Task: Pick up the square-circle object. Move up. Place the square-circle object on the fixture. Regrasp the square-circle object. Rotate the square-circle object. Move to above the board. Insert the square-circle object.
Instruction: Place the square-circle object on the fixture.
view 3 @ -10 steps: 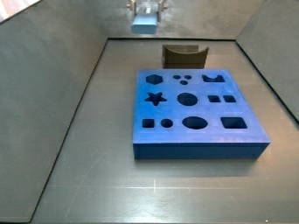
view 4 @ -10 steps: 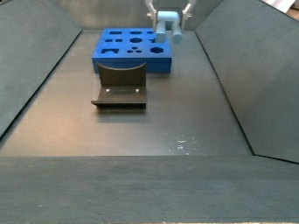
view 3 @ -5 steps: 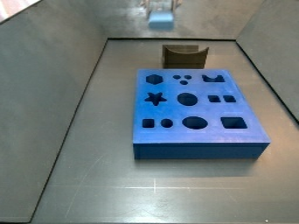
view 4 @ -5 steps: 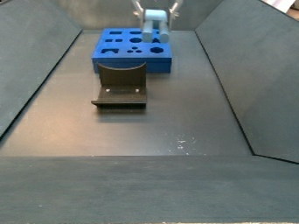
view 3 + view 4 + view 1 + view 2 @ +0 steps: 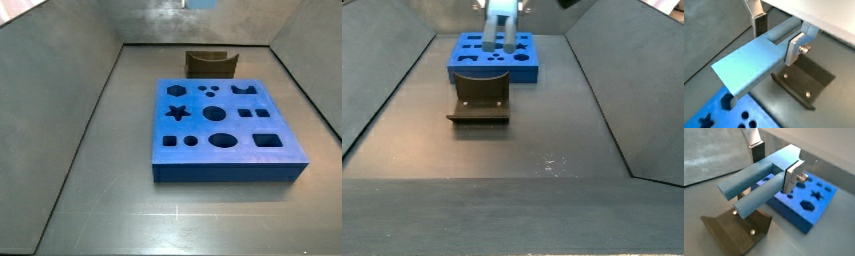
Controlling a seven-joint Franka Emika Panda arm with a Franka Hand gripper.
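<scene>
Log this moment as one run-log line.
gripper: shut on square-circle object, raised | fixture: empty, below gripper | board: holes open | phase: carrying object toward fixture

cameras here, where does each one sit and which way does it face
Wrist view: on the arm, looking down past the gripper shut on the peg, fixture below.
Wrist view: same mount, other angle; fingers, peg, fixture, board.
Side view: high at the board's near end, fixture beyond; gripper barely in frame.
Side view: opposite end, fixture nearer; peg hangs above.
All share the fixture.

side views oppose, sharing board (image 5: 225,130)
</scene>
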